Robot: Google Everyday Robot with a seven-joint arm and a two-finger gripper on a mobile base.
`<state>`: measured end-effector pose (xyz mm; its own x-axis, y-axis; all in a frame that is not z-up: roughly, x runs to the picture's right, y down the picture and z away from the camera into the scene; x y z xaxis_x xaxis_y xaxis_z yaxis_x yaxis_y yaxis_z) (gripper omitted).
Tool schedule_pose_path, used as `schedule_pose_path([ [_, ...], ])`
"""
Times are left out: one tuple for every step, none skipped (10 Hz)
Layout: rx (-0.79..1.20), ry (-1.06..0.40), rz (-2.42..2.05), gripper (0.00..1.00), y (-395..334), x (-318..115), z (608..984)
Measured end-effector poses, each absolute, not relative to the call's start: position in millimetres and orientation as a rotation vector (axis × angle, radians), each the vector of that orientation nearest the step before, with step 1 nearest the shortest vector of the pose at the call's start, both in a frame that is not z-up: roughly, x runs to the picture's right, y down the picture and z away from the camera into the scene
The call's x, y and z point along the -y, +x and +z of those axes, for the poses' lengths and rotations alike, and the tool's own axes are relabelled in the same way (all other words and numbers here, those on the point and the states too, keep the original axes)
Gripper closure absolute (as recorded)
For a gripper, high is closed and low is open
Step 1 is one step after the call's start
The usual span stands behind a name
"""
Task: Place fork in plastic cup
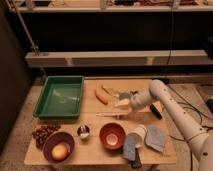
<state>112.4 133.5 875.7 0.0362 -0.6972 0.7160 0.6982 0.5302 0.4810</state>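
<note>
The fork is a thin silver strip lying flat on the wooden table, handle running left to right, just behind the orange bowl. The whitish plastic cup sits right of the orange bowl, seemingly tipped with its round rim facing left and towards the camera. My gripper hangs at the end of the white arm, low over the table just behind the fork and right of the carrot. It holds nothing that I can see.
A green tray stands at back left. A small metal cup, a dark bowl with an orange fruit and a dark cluster lie front left. Grey cloths and a black-handled knife lie on the right.
</note>
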Motion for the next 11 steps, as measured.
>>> schedule_pose_path([
  [1.099, -0.001, -1.071, 0.2, 112.4, -133.5, 875.7],
  [1.099, -0.001, -1.071, 0.2, 112.4, -133.5, 875.7],
  [1.099, -0.001, -1.071, 0.2, 112.4, -133.5, 875.7],
  [1.099, -0.001, -1.071, 0.2, 112.4, -133.5, 875.7],
  [1.099, -0.001, -1.071, 0.2, 112.5, -133.6, 875.7],
  [1.099, -0.001, -1.071, 0.2, 112.6, -133.6, 875.7],
  [1.101, -0.002, -1.077, 0.2, 111.3, -128.3, 870.2],
  [1.104, -0.003, -1.078, 0.2, 110.7, -126.9, 868.4],
  [1.103, -0.003, -1.077, 0.2, 111.8, -126.8, 868.0],
  [1.102, -0.003, -1.076, 0.2, 112.7, -127.1, 867.9],
  [1.102, -0.003, -1.075, 0.2, 112.7, -127.0, 867.8],
])
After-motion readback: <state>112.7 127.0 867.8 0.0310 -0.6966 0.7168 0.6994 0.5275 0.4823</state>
